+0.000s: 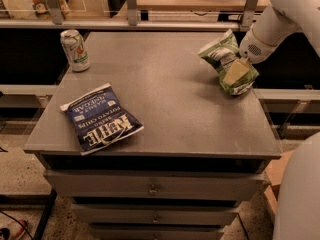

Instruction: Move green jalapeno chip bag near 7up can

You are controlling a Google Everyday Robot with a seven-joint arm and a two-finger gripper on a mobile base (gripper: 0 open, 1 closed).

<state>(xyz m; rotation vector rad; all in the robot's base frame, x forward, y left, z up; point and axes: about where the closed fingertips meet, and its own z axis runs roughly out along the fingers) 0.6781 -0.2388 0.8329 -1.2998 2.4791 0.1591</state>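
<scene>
The green jalapeno chip bag [223, 59] is a crinkled light-green bag at the right side of the grey table [170, 104], tilted up on its edge. My gripper [236, 73] comes in from the upper right on the white arm [280, 19] and is shut on the bag, with one pale finger [237, 72] lying across its front. The 7up can [75, 50] stands upright at the far left corner of the table, well apart from the bag.
A flat dark-blue Kettle chip bag [102, 118] lies at the front left of the table. Drawers [152, 188] sit below the top. A rail and shelving [132, 14] run behind the table. A white robot body part [300, 194] is at the lower right.
</scene>
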